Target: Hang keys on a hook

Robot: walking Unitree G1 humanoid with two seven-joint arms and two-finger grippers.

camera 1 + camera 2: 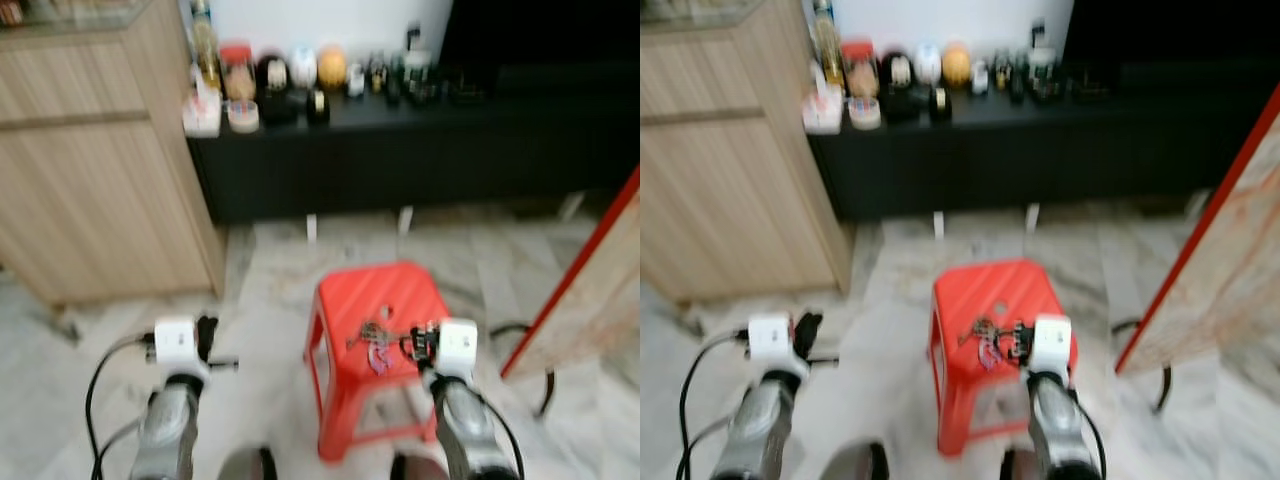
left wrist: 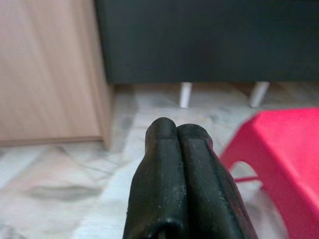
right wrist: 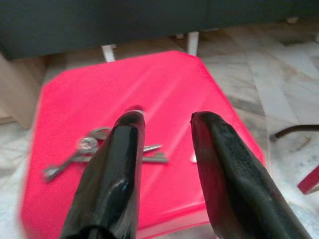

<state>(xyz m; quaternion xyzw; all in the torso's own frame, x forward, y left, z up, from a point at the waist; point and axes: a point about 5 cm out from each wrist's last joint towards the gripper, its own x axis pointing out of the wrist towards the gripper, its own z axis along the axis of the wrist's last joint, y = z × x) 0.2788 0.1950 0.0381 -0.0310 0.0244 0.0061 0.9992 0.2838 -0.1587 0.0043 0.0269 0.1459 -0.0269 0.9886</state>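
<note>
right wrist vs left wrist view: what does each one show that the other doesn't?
Right wrist view: the keys lying on the red stool, seen mostly behind and left of the left finger of the open right gripper above the seat.

Left wrist view: the left gripper with its fingers pressed shut, hanging over the floor, and the wooden cabinet beside it.

Both: the red stool, the marble floor, and the black sideboard on white legs.

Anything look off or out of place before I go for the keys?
Nothing looks damaged or spilled. The keys lie in a loose bunch on the red stool, not on any hook. The right gripper is open above them; the left gripper is shut, off to the side.
</note>
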